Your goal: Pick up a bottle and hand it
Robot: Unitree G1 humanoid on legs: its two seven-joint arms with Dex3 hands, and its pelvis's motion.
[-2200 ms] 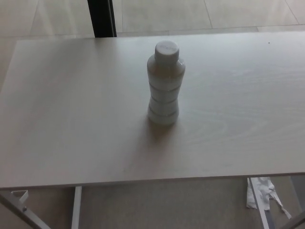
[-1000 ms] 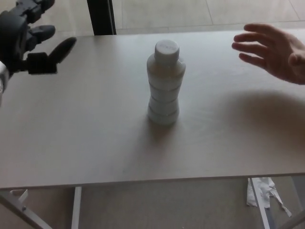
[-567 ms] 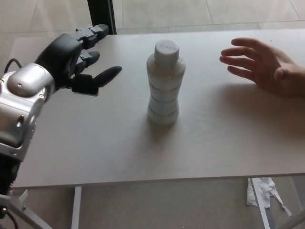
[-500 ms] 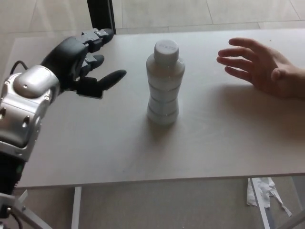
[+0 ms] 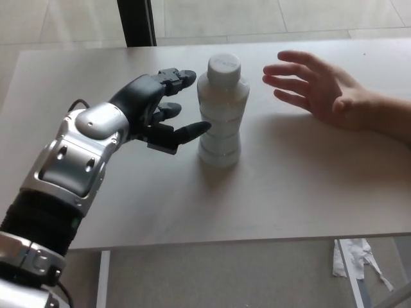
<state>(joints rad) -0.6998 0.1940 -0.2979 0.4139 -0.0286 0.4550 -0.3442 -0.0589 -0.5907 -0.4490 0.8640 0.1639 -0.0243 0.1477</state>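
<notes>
— How did the left hand (image 5: 156,109) stand at that moment?

— It was spread wide and gripped nothing. It sat just beside the bottle (image 5: 222,112), on the bottle's left, with the thumb tip almost at the waist and the two upper fingers (image 5: 174,77) near the shoulder. I could not tell whether any tip was touching. The right hand did not show.

— And the bottle itself?

— It stood upright on the table (image 5: 302,192), cap on, near the middle. A person's hand (image 5: 313,90) hovered on the bottle's other side, palm out, near but apart from it.

— What looked risky?

— In my judgement, a push from one side only. If the thumb met the waist before the fingers wrapped round the far side, the tall, narrow bottle could tip or slide toward the person. Its ribbed, pinched shape might also let a shallow grip slip.

— Anything inside it?

— It looked pale and opaque; I could not tell the fill level.
</notes>
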